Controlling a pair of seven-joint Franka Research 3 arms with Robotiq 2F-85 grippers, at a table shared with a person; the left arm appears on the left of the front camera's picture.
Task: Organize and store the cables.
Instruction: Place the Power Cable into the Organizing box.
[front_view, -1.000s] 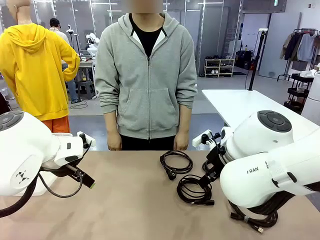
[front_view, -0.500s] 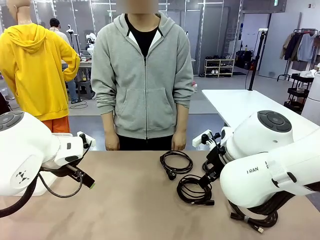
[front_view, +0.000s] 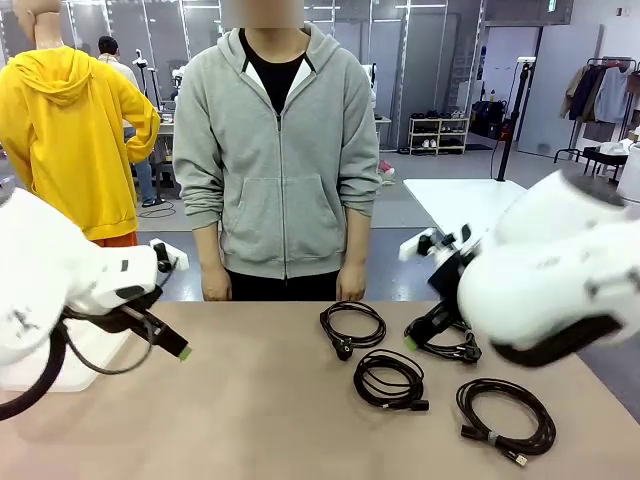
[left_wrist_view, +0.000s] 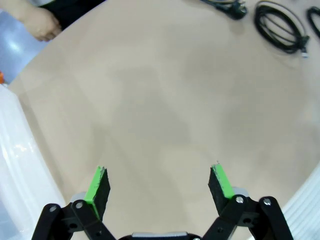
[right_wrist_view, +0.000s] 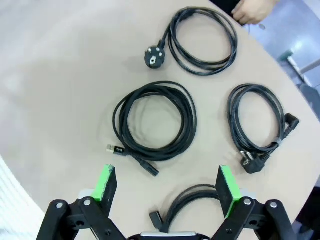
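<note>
Left end effector (left_wrist_view: 160, 176): jaws spread wide, nothing held, hovering over bare surface (left_wrist_view: 165, 100).
Cables from the left end effector: well ahead and off to one side, at the top right of its wrist view, where one coil (left_wrist_view: 275, 35) lies flat.
Right end effector (right_wrist_view: 167, 184): jaws spread wide, nothing held, hovering above the cables.
Centre coil (right_wrist_view: 189, 120): just ahead of the right end effector, flat on the surface.
Round-plug coil (right_wrist_view: 151, 57): farther ahead, near a person's hand (right_wrist_view: 255, 10).
Angled-plug coil (right_wrist_view: 235, 122): ahead, beside the centre coil, apart from it.
Nearest coil (right_wrist_view: 182, 200): under the right end effector, between its green pads, partly hidden.
</note>
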